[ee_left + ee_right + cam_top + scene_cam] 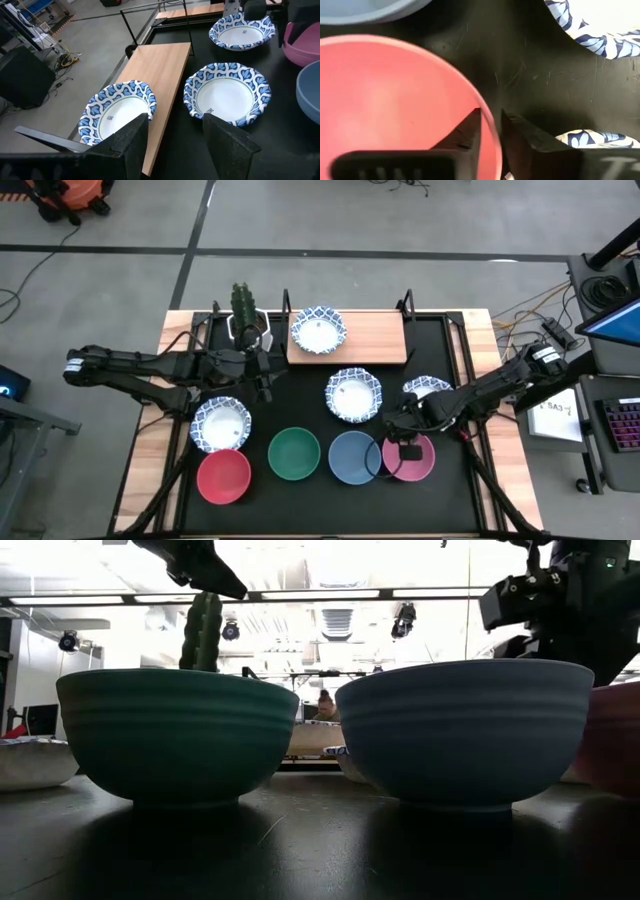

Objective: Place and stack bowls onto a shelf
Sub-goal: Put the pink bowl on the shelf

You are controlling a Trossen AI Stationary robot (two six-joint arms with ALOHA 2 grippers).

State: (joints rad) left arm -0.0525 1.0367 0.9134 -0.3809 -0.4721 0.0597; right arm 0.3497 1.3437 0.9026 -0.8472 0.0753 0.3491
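A patterned bowl [318, 330] sits on the wooden shelf [375, 335] at the far side. Three more patterned bowls [352, 394] [221, 423] [425, 388] rest on the black mat. Red [223, 476], green [294, 454], blue [353, 457] and pink [410, 458] bowls stand in a row near the front. My right gripper [405, 448] is shut on the pink bowl [395, 100]. My left gripper [175, 130] hangs open above the mat by the shelf's left end, with nothing between its fingers. My right gripper has the pink bowl's rim on its far side [487, 117] between its fingers, one finger inside the bowl and one outside. The fingers come from above, pointing steeply down. The bowl stands upright on the mat.
A cactus in a white pot [245, 315] stands at the shelf's left end, close to my left arm. Thin black posts [405, 300] rise at the shelf's corners. The blue bowl [465, 730] stands right beside the pink one [615, 740].
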